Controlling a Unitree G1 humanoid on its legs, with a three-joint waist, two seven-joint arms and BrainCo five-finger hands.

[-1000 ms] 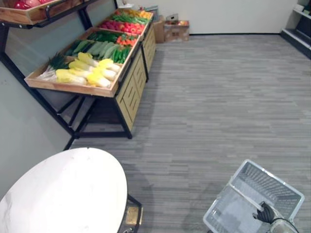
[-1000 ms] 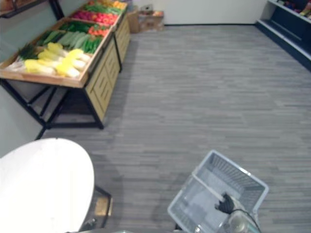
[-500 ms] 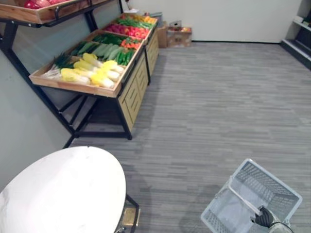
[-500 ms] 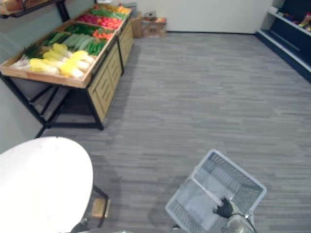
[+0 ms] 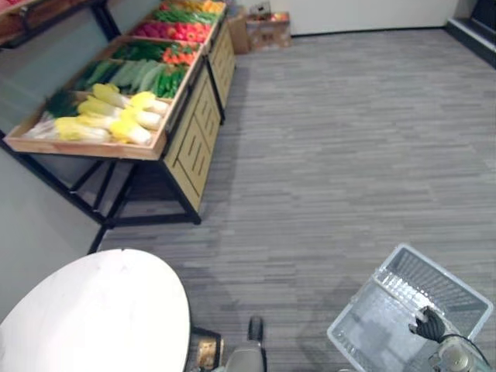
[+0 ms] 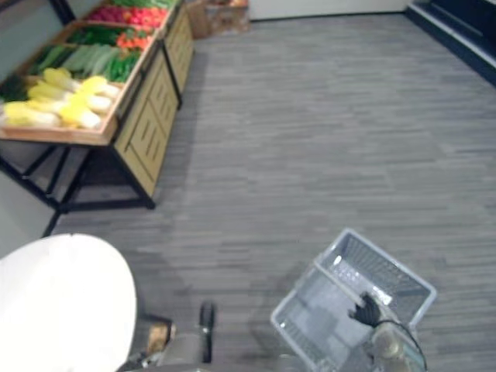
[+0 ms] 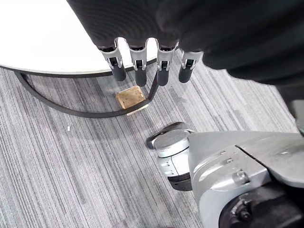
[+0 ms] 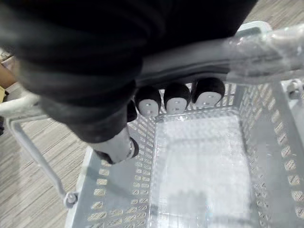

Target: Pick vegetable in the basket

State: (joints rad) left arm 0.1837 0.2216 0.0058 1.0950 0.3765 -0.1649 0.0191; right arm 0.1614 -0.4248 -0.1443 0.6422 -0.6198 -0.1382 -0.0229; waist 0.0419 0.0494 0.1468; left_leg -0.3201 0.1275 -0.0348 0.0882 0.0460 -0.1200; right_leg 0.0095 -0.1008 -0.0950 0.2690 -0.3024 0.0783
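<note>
Grey floor (image 5: 333,155); right hand (image 5: 428,324) curled round basket handle (image 8: 190,61).

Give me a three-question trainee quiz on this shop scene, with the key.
1. True or false: the basket already holds a vegetable.
2. The right robot hand is curled round: A the basket's handle; B the basket's side wall; C nothing.
3. What does the left robot hand hold?
Key: 1 false, the basket is empty. 2 A. 3 Nothing; its fingers are straight.
</note>
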